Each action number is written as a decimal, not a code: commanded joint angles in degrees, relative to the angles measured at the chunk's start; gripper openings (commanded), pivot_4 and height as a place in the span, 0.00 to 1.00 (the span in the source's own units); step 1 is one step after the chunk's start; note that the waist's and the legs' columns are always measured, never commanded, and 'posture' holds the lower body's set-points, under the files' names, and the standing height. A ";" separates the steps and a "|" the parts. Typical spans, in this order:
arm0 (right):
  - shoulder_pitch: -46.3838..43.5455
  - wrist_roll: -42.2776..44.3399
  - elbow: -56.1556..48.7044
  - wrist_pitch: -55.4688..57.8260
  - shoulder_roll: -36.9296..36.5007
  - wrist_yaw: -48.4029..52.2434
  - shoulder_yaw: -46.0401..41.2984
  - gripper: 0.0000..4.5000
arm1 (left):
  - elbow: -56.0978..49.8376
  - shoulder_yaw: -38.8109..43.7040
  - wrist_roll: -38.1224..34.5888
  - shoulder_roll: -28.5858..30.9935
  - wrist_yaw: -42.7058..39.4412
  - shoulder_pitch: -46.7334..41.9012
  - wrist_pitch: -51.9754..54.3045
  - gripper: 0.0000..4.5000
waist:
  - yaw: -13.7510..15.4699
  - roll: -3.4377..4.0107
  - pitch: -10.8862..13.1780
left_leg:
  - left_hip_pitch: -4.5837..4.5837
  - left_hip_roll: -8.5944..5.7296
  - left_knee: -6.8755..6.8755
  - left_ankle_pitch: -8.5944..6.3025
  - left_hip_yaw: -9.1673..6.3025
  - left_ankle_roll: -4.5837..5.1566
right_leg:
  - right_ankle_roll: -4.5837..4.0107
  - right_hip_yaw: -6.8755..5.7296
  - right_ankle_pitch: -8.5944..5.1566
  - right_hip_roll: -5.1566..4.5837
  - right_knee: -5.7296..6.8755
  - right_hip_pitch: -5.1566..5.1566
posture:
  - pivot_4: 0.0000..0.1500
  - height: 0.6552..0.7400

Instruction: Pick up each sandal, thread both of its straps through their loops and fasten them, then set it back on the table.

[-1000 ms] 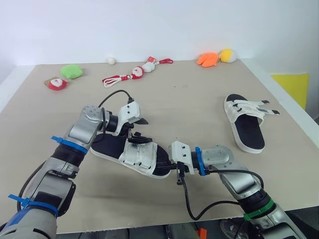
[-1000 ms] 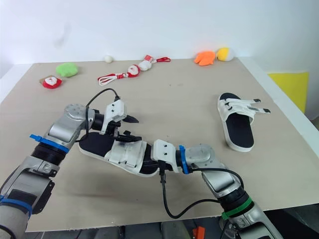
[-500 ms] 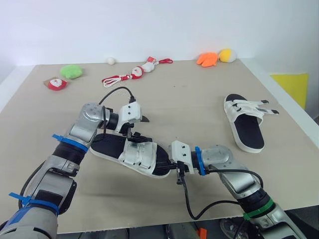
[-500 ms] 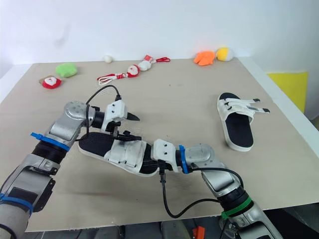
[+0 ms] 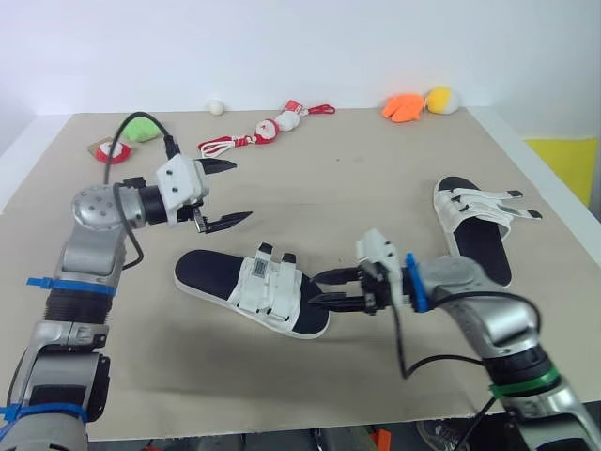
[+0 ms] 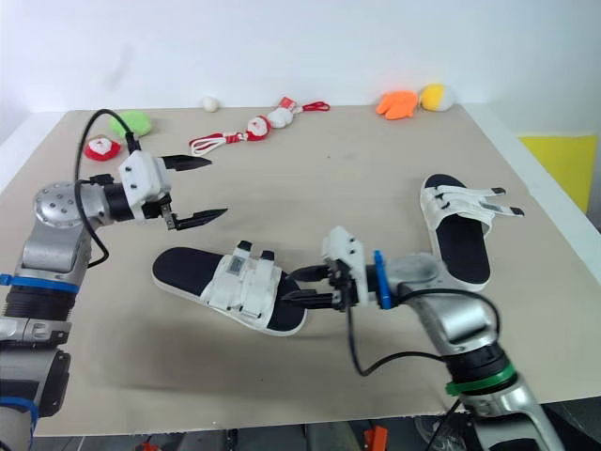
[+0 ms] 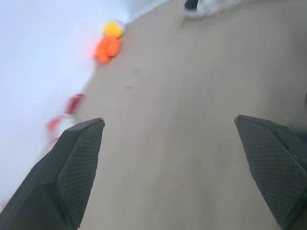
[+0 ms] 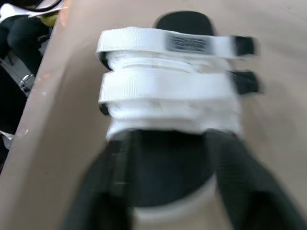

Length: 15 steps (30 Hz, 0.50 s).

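Observation:
A white-strapped sandal with a black sole [image 5: 254, 291] lies flat on the table, both straps folded across its top. My right gripper [image 5: 315, 288] is open just off the sandal's right end, with nothing between its fingers [image 8: 103, 191]. The right wrist view looks straight at this sandal's straps [image 8: 168, 81]. My left gripper [image 5: 239, 191] hangs open and empty above the table, up and left of this sandal. A second sandal [image 5: 479, 240] lies at the right, its two straps sticking out loose past its side.
Along the table's back edge lie a green plush [image 5: 141, 127], a red-and-white plush [image 5: 108, 150], a Santa toy with a red cord [image 5: 272, 127], a white ball [image 5: 216, 106] and orange and yellow toys [image 5: 413, 103]. The table's right edge [image 5: 554, 202] runs close beside the second sandal.
My right gripper has opened and drawn back from the near sandal's end. My left gripper has lifted away from the sandal, up and to the left. The sandal now lies free.

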 commanded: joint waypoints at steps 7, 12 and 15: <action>-11.83 7.80 3.98 4.66 -4.13 -0.89 -12.29 0.98 | 16.18 -4.31 12.39 5.62 5.85 2.11 -52.40 1.00 | 0.03 0.05 0.03 | -0.01 0.00 0.05 0.02 0.05 0.02 | -0.11 0.01 0.11 -0.01 0.00 -0.02 | 1.00 1.00; -15.89 11.46 0.95 6.85 -4.46 -2.33 -13.77 0.98 | 21.65 -7.35 19.41 2.68 11.80 -1.76 -60.98 1.00 | 0.08 0.08 0.05 | -0.13 -0.11 0.10 0.02 0.06 0.02 | -0.07 0.03 0.12 -0.10 0.00 -0.06 | 1.00 1.00; -15.67 15.07 -2.84 9.79 -5.71 -1.12 -13.80 0.98 | 24.28 -8.82 23.42 0.86 15.07 -3.47 -62.57 1.00 | 0.09 0.09 0.05 | -0.15 -0.12 0.10 0.01 0.05 0.03 | 0.01 0.03 0.07 -0.11 0.00 -0.05 | 1.00 1.00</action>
